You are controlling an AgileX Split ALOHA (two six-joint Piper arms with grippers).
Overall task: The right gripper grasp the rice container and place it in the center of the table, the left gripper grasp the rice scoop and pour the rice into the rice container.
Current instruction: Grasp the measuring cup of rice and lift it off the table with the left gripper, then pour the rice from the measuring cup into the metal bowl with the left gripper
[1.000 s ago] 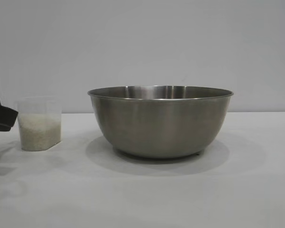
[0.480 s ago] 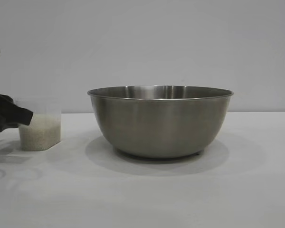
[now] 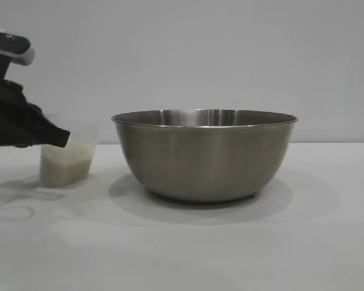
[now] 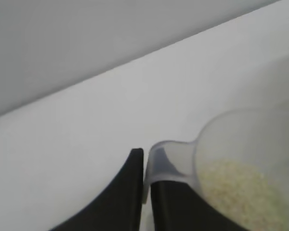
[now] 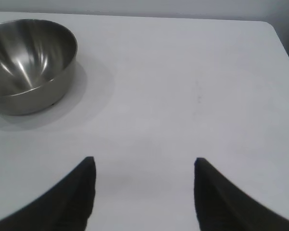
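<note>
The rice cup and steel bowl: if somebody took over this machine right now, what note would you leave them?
Left claw: shut on the rice scoop's tab, scoop tilted, rice inside.
Right claw: open, empty, idle above the table, away from the bowl.
Rice container: standing mid-table, empty as far as visible.
Done: bowl placed, scoop gripped.
Left: carry scoop over the bowl, pour.

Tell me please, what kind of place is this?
Probably a robot test bench, not a kitchen: a bare white table, a plain wall, only a steel bowl and a plastic cup of rice, handled by a black gripper.
</note>
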